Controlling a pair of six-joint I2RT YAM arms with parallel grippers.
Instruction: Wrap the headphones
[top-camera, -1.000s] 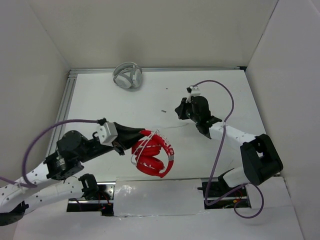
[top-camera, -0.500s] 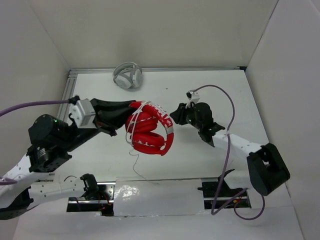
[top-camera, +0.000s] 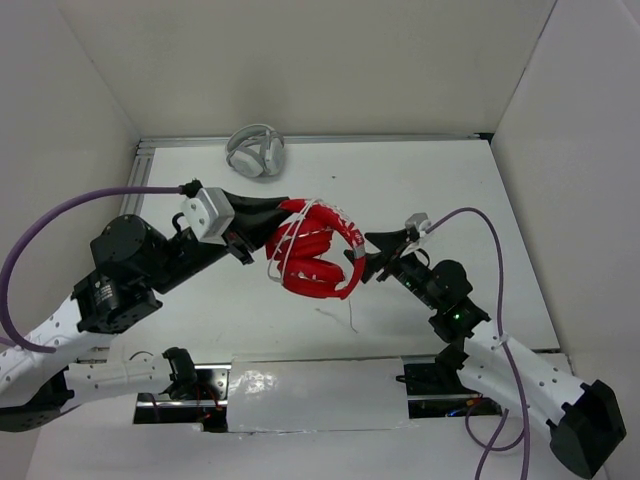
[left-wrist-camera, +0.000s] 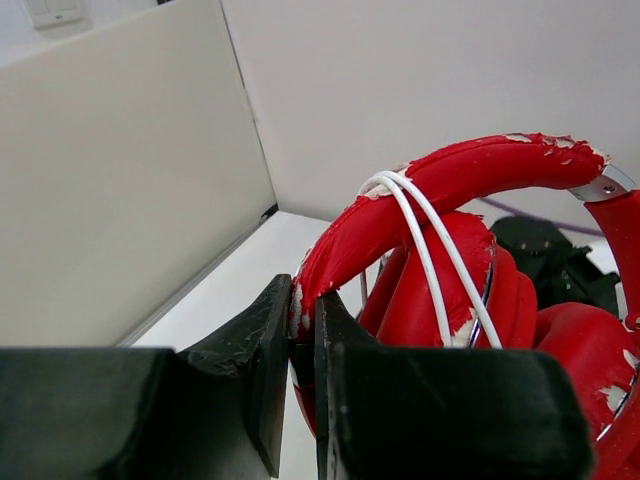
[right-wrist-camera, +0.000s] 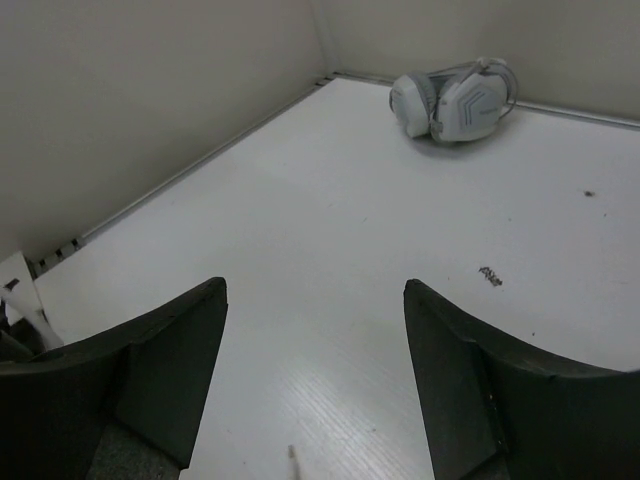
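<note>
The red headphones (top-camera: 318, 262) hang in the air over the middle of the table, folded, with the thin white cable (top-camera: 290, 250) looped several times round the headband. My left gripper (top-camera: 281, 212) is shut on the headband's left end; in the left wrist view the jaws (left-wrist-camera: 305, 312) pinch the red band (left-wrist-camera: 450, 185) under the white loops (left-wrist-camera: 432, 255). A loose cable end (top-camera: 349, 322) dangles below the cups. My right gripper (top-camera: 373, 256) stands open just right of the headphones with nothing between its fingers (right-wrist-camera: 312, 292). The cable's tip (right-wrist-camera: 292, 456) shows below it.
White-grey headphones (top-camera: 255, 152) lie at the back left of the table, also seen far ahead in the right wrist view (right-wrist-camera: 455, 100). White walls enclose the table on three sides. A small dark speck (right-wrist-camera: 489, 276) marks the tabletop.
My right gripper has opened and risen at the headphones' right side. The left arm lifted the headphones and carried them toward the middle; the cable end now dangles free.
</note>
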